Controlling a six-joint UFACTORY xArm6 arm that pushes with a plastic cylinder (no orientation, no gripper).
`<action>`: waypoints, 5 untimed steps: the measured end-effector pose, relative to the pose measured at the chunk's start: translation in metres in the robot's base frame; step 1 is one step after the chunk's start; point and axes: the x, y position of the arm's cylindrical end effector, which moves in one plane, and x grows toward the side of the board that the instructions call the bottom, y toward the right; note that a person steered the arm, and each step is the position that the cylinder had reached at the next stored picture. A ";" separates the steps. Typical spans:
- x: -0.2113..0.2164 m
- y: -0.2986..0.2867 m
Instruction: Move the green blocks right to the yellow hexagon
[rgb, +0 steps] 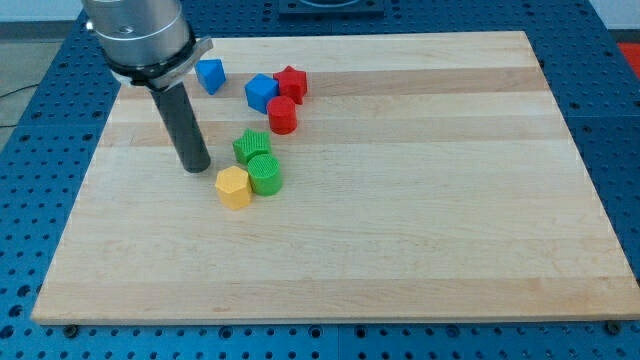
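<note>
A yellow hexagon (233, 187) lies left of the board's middle. A green round block (265, 174) touches its right side. A green star-shaped block (251, 147) sits just above, touching the round one. My tip (195, 166) rests on the board left of the green star and up-left of the yellow hexagon, a small gap away from both.
Near the view's top, a blue block (210, 75), a blue cube (261, 93), a red star-like block (291, 82) and a red cylinder (282, 115) lie in a group. The wooden board (420, 200) sits on a blue perforated table.
</note>
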 end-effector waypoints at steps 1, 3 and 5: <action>0.024 0.070; 0.017 0.007; 0.004 0.075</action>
